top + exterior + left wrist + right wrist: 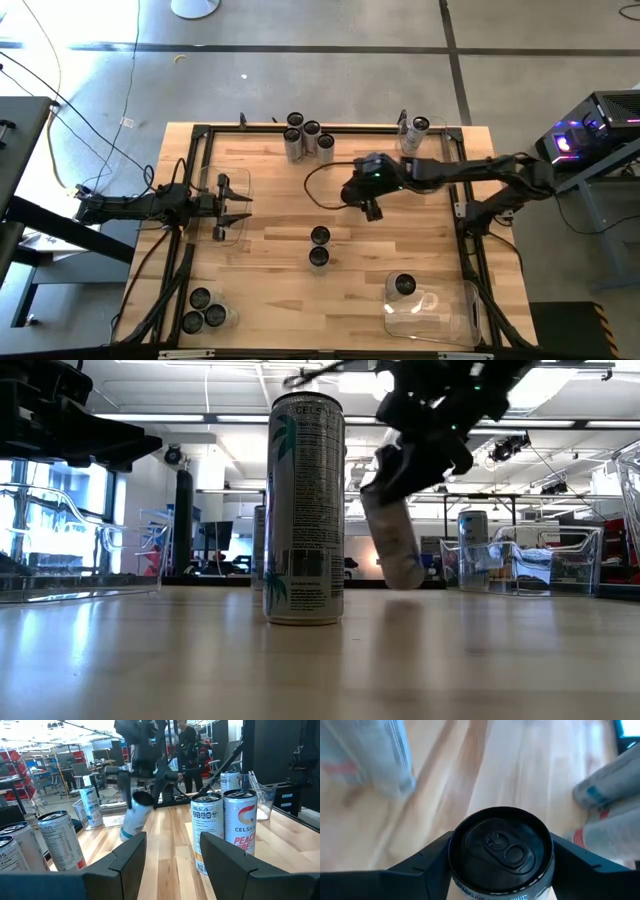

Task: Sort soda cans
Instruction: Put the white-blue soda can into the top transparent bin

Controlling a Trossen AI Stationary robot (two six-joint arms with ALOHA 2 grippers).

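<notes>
my right pincer [500, 865] pinches a soda can [501, 851], tilted above the table's [270, 250] middle. my left pincer [232, 203] waits spread at the left edge.

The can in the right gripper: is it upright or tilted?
Tilted. The low view shows the can leaning, lifted off the table in the right gripper.
</notes>
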